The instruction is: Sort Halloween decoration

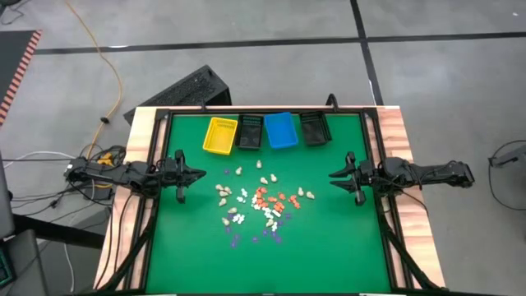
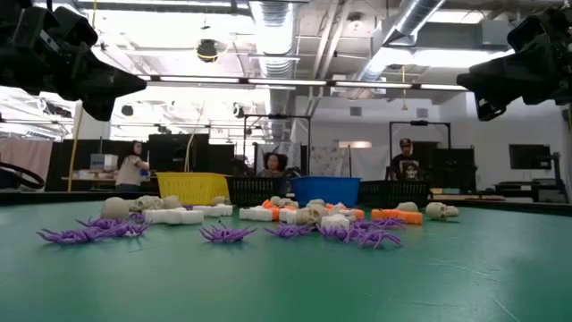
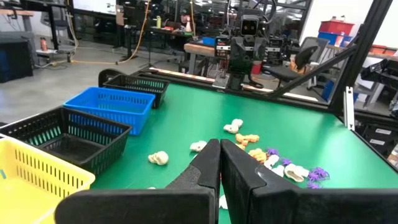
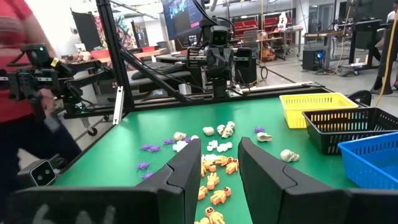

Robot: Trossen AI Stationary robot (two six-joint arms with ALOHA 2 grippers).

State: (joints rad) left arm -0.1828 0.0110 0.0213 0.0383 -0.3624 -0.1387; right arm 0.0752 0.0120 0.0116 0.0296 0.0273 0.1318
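The Halloween decoration pieces [image 1: 256, 204] lie scattered on the middle of the green table: cream skulls [image 3: 158, 158], white pieces [image 2: 179, 215], orange ones [image 4: 214, 180] and purple spiders [image 2: 228, 233]. My left gripper [image 1: 203, 173] hovers at the table's left side, shut, with nothing between its fingers [image 3: 219, 163]. My right gripper [image 1: 332, 176] hovers at the table's right side, open and holding nothing [image 4: 219, 163]. Both point toward the pile and stand clear of it.
Along the table's far edge stand a yellow bin [image 1: 220, 135], a black bin [image 1: 250, 131], a blue bin [image 1: 280, 130] and another black bin [image 1: 314, 128]. A black frame [image 1: 371, 131] rims the table. A person [image 4: 18, 93] stands beyond the table's near-side corner.
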